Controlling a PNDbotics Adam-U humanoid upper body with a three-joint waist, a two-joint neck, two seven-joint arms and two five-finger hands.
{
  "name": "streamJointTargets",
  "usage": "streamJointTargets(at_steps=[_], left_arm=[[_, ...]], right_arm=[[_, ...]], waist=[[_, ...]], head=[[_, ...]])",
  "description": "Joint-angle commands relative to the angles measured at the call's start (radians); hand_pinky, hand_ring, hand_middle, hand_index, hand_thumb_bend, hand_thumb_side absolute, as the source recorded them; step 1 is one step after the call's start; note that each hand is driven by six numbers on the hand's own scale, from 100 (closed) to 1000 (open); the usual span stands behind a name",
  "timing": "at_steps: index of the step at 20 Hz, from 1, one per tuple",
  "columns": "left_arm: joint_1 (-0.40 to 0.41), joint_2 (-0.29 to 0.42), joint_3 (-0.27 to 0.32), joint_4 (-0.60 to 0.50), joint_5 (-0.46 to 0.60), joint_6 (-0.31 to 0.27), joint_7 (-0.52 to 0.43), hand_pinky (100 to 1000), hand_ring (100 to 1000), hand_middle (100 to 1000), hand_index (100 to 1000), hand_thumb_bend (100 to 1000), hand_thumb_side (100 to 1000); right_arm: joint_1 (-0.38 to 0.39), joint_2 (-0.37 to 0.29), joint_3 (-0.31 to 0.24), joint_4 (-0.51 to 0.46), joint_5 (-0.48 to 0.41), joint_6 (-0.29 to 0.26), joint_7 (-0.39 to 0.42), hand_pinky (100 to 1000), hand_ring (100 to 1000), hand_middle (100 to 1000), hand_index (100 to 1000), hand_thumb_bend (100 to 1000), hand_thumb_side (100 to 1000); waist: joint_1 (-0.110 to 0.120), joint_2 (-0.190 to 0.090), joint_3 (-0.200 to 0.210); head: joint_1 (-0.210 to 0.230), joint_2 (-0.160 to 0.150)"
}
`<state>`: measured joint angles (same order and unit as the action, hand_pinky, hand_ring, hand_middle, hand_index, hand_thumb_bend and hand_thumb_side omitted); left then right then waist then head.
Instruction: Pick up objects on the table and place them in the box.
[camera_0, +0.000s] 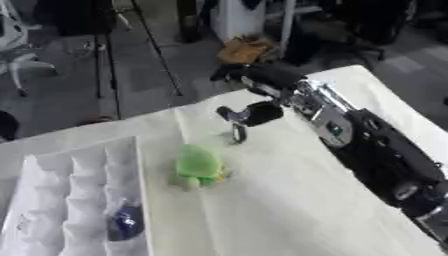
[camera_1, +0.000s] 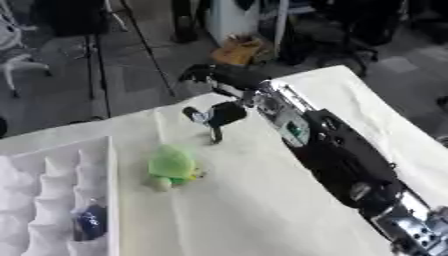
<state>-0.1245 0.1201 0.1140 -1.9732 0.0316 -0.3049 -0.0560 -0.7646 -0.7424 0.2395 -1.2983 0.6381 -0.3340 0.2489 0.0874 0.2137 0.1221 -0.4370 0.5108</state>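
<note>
My right hand (camera_0: 254, 112): reaching in from the right, above the far part of the surface (camera_0: 289, 200); the thumb and fingers look partly curled with nothing between them, though blur keeps me from being sure how far apart they are.
My left hand: in neither view.
Green toy (camera_0: 199, 166): a soft green thing with a bit of yellow at its side, lying on the white cloth just nearer to me than my hand and apart from it.
Box (camera_0: 79, 200): white, divided into compartments, at my left; a dark blue object (camera_0: 125, 221) already sits in one near compartment.
Step in hand: I judge I am lining up to take the toy, which is not yet grasped.
Risk, toy: it looks soft and rounded, so closing off-centre could squeeze it out sideways or roll it away.
Risk, cloth: coming down too low could pinch the cloth and drag it.
Risk, placing: the compartments look narrow, so the toy may catch on a divider.
</note>
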Motion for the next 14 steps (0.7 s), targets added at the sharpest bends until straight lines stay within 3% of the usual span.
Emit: streamJointTargets(at_steps=[1,8,14], left_arm=[[-0.013,0.003,0.001,-0.026,0.000,-0.006,-0.002,972,836,808,733,449,845],[-0.007,-0.002,-0.003,-0.027,0.003,-0.016,-0.010,973,837,808,733,446,849],[-0.005,-0.005,-0.003,-0.027,0.005,-0.019,-0.013,973,838,808,733,446,850]], right_arm=[[-0.017,-0.053,-0.027,0.031,0.032,-0.006,0.036,912,933,933,979,400,623],[-0.014,-0.075,-0.061,0.163,0.132,-0.009,0.079,965,960,960,995,452,636],[-0.011,-0.067,-0.081,0.268,0.190,-0.033,0.070,957,949,959,998,470,640]], waist=[[0.014,0.018,0.018],[0.032,0.040,0.055],[0.039,0.043,0.049]], head=[[-0.028,-0.025],[-0.057,-0.045],[-0.058,-0.047]])
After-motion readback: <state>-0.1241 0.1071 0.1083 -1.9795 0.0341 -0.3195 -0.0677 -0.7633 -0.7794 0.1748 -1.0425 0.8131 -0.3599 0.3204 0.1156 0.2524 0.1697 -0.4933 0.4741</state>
